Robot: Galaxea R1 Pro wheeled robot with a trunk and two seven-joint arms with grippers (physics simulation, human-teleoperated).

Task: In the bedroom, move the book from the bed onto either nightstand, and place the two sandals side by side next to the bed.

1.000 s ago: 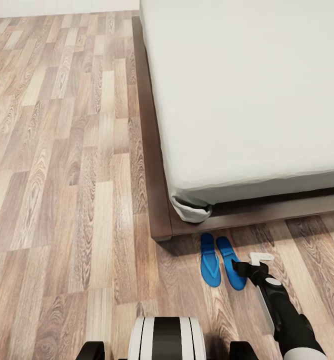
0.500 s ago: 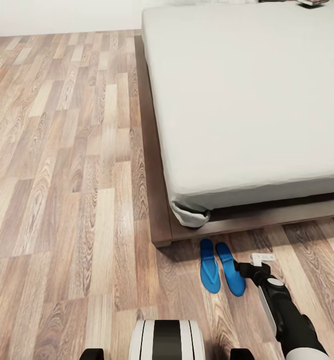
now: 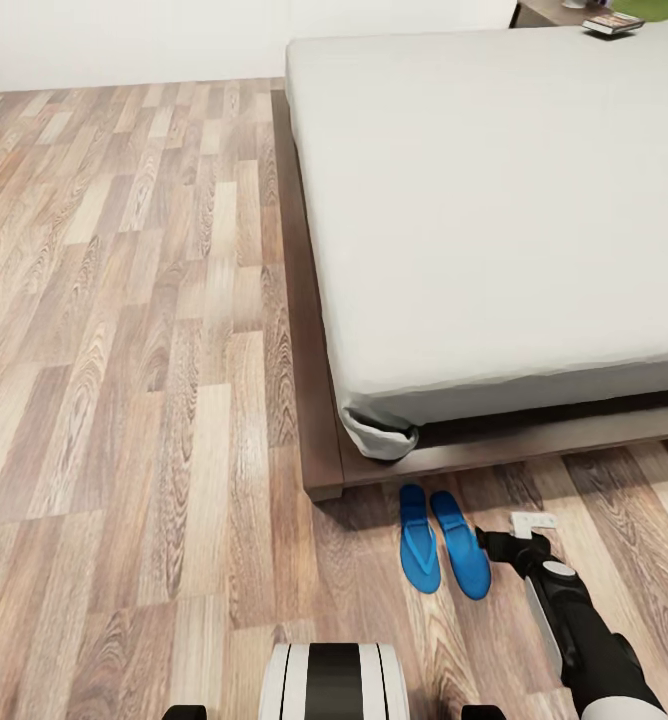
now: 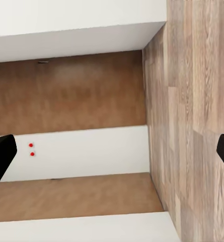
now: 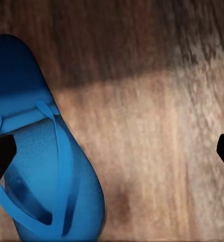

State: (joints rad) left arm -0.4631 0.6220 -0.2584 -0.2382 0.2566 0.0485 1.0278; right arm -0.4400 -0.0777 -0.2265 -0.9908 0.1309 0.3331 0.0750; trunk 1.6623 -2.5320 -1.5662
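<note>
Nearest, two blue sandals (image 3: 442,552) are found paired on the floor by the bed (image 3: 494,200) foot: placed. Beside them the right gripper (image 3: 519,533) is extended low, fingers spread, empty; left gripper (image 4: 112,151) likewise spread. Farthest, the book (image 3: 614,23) lies at the bed's far corner, unmoved.

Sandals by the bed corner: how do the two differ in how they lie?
The left sandal lies nearly straight, toe toward the robot; the right sandal is angled, its toe swung right. The right sandal lies nearer the right gripper; the left sandal is farther off. Both are blue, flat on the floor, side by side.
</note>
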